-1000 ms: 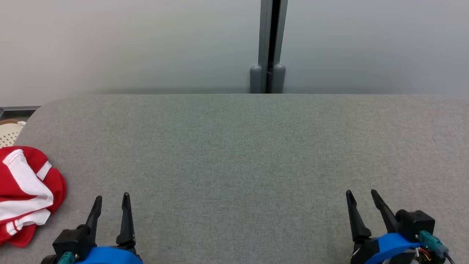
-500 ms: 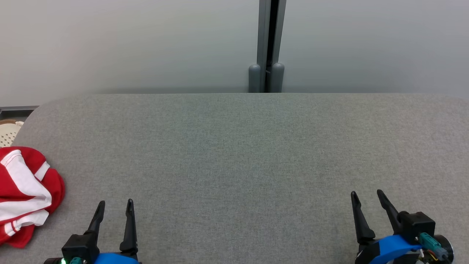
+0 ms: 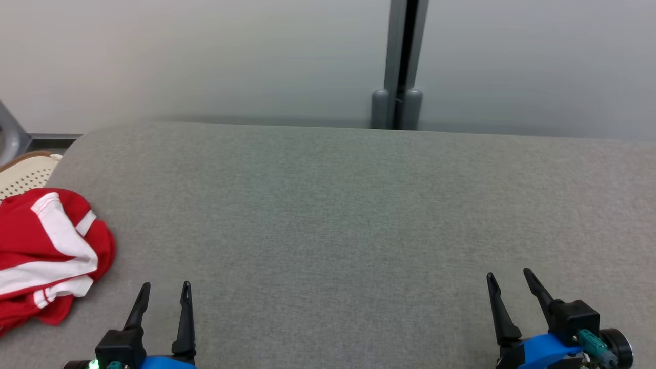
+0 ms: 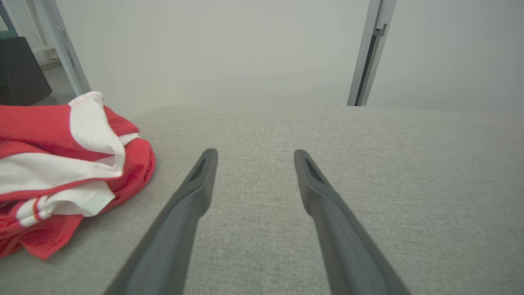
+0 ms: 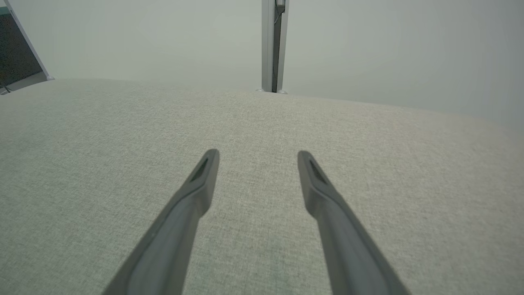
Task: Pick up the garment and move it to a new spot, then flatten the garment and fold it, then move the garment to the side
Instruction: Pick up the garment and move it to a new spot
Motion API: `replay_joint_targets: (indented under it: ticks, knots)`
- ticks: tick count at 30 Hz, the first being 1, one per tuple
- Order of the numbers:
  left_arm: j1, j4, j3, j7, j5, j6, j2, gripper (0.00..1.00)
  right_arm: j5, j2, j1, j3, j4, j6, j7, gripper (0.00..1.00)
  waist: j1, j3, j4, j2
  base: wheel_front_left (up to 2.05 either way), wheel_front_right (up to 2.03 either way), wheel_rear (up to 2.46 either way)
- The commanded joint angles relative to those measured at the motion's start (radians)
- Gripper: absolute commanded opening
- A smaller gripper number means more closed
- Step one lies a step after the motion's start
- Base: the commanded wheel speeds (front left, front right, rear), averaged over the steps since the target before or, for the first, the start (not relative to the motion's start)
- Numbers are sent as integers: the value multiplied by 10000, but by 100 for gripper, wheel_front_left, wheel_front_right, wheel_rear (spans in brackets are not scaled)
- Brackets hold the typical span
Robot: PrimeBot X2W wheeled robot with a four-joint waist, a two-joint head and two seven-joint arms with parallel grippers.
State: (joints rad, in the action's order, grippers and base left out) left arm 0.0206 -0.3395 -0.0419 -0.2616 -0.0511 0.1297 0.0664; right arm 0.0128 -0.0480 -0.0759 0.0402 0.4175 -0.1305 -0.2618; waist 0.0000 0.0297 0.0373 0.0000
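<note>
The garment (image 3: 48,256) is a crumpled red piece with white stripes, lying at the left edge of the grey fabric surface (image 3: 348,215). In the left wrist view the garment (image 4: 61,172) bunches up to the left of my fingers. My left gripper (image 3: 165,286) is open at the lower left, just right of the garment and apart from it, nothing between its fingers. My right gripper (image 3: 509,275) is open at the lower right over bare fabric, far from the garment. Both wrist views show spread fingers, left gripper (image 4: 254,152) and right gripper (image 5: 257,153), empty.
A pale perforated basket (image 3: 25,174) stands off the surface's left end, behind the garment. A grey partition post (image 3: 397,66) rises behind the far edge against a pale wall. A dark box (image 4: 18,69) stands on the floor to the far left.
The head camera has turned left, so the whole picture slid right and shows more of the garment. Both grippers have drawn back slightly toward the bottom edge, still open.
</note>
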Motion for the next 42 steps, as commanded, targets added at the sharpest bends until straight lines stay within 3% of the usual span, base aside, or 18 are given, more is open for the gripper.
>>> replay_joint_targets:
  ticks: [1,19,24,31,42]
  knots:
    - [-71,17,-8,-49,9,16,14,100,-31,-45,96,-66,16,-4,-48,100,0,126,288,0,0,0,0]
    - [460,-45,-1262,-49,-268,-190,-139,100,122,-48,-286,-1767,359,-3,-43,100,0,273,4736,0,0,0,0]
    - [762,198,-1901,-48,-578,-452,-168,100,130,-49,-776,-2651,607,-3,-43,100,0,551,4999,0,0,0,0]
    - [851,253,-1906,-46,-1006,-639,-158,100,147,-49,-1167,-3079,932,-3,-43,100,0,714,5043,0,0,0,0]
    - [-334,-122,-1700,-42,-1050,-68,-154,100,-200,-46,-650,-2239,657,-3,-42,100,0,815,4901,0,0,0,0]
